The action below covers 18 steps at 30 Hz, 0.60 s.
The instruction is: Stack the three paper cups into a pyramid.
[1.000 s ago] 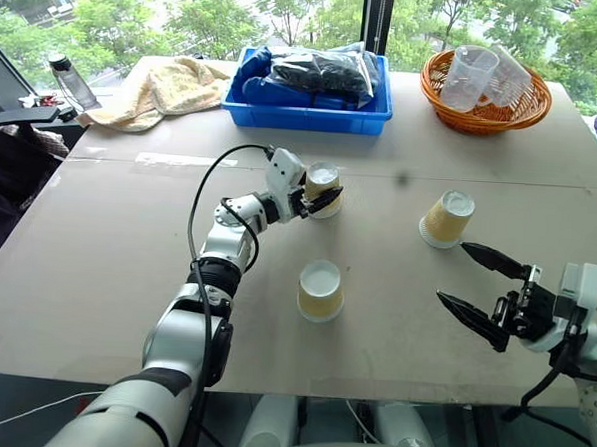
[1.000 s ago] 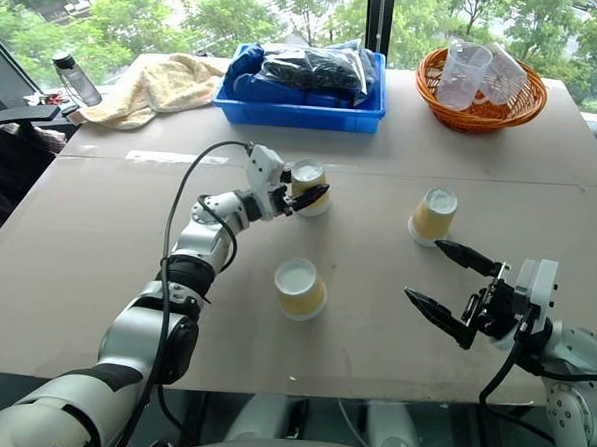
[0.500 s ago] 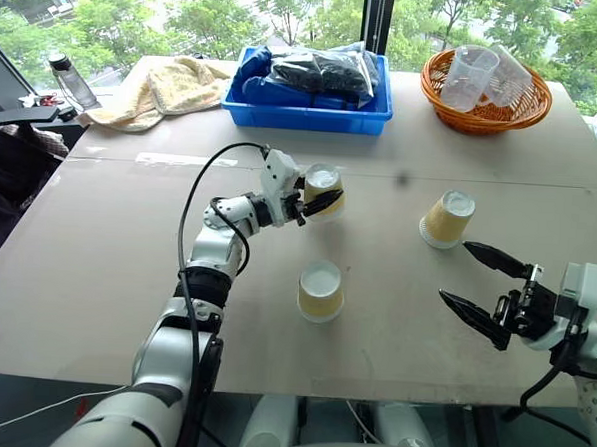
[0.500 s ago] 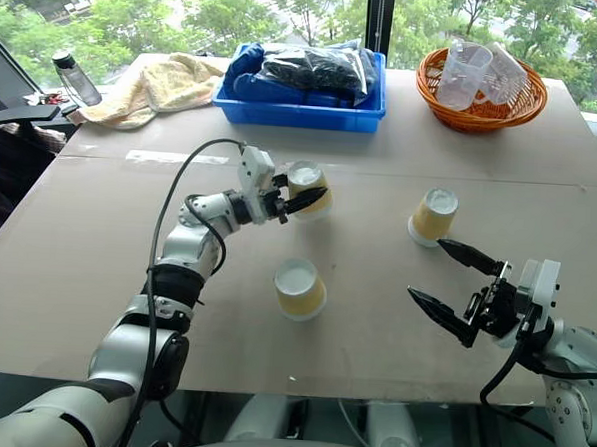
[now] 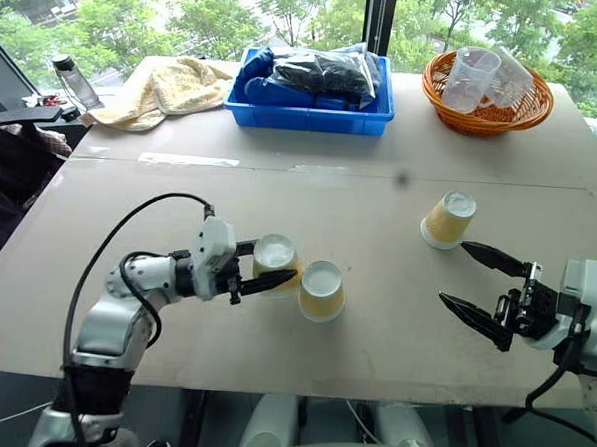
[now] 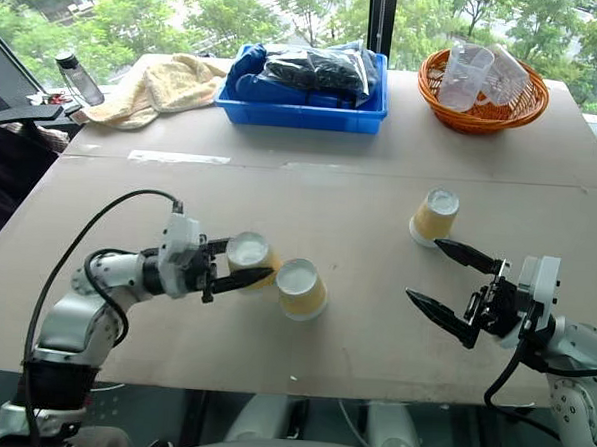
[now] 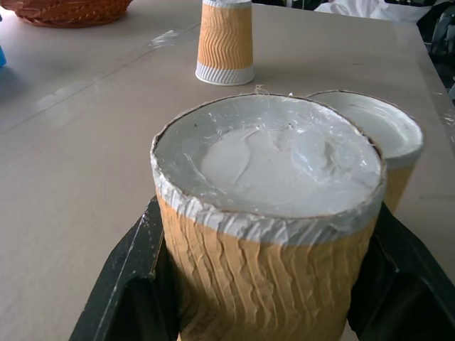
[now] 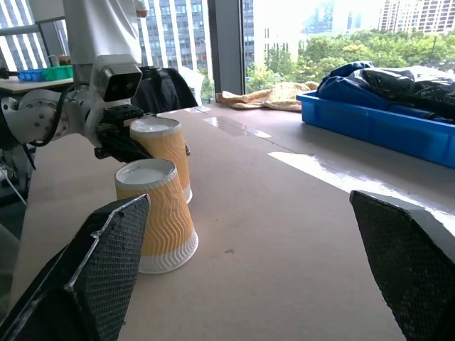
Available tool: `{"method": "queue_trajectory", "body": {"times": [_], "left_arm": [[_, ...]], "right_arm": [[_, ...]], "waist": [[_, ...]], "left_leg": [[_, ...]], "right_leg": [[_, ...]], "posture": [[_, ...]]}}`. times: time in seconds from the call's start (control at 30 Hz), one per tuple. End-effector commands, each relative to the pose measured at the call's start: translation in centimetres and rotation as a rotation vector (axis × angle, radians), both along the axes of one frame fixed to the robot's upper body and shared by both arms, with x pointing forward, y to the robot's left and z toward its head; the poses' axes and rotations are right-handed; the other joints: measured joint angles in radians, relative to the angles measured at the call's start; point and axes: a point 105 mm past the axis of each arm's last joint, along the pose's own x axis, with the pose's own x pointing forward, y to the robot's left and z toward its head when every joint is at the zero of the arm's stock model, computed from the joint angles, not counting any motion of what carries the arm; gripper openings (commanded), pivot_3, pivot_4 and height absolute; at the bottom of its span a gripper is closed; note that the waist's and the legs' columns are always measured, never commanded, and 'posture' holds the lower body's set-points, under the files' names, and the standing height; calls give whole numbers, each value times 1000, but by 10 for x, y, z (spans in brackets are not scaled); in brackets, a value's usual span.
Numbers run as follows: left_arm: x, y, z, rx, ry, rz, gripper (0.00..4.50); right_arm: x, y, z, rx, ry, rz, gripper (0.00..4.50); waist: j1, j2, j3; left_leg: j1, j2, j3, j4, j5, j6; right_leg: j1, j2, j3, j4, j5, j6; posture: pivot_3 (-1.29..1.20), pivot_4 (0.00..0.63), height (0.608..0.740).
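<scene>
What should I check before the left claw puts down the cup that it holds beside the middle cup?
1. Left claw shut on the tan ribbed paper cup with white base: ok.
2. Held cup upside down, near upright: ok.
3. Second tan paper cup stands upside down right beside it: ok.
4. Whether the held cup's rim rests on the grey-beige table: cannot tell.
5. Third tan paper cup joined to the pair: not ok, it stands apart.
6. Right claw open, away from all cups: ok.

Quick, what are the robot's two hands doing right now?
Left gripper: closed on a paper cup, beside another cup.
Right gripper: open, holding nothing.
</scene>
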Motion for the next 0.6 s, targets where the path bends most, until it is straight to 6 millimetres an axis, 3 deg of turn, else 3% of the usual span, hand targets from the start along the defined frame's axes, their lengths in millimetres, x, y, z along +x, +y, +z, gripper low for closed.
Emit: {"method": "queue_trajectory", "body": {"times": [0.03, 0.47, 0.6], "left_arm": [[-3, -5, 4, -11, -56, 5, 2156], [2, -11, -13, 43, -70, -5, 2156], [1, -22, -15, 23, -63, -39, 2156]], "right_arm": [[-4, 4, 7, 16, -23, 40, 4500], [2, 6, 13, -13, -29, 55, 4500], [2, 9, 15, -14, -33, 52, 4500]], "waist": [[3, 0, 0], [-5, 0, 0], [-4, 0, 0]], "left_leg": [[1, 0, 0, 0, 0, 0], [2, 0, 0, 0, 0, 1], [2, 0, 0, 0, 0, 1]], "right_leg": [[1, 0, 0, 0, 0, 0], [2, 0, 0, 0, 0, 0], [2, 0, 0, 0, 0, 0]], "posture": [[0, 150, 740], [0, 150, 740], [0, 150, 740]]}}
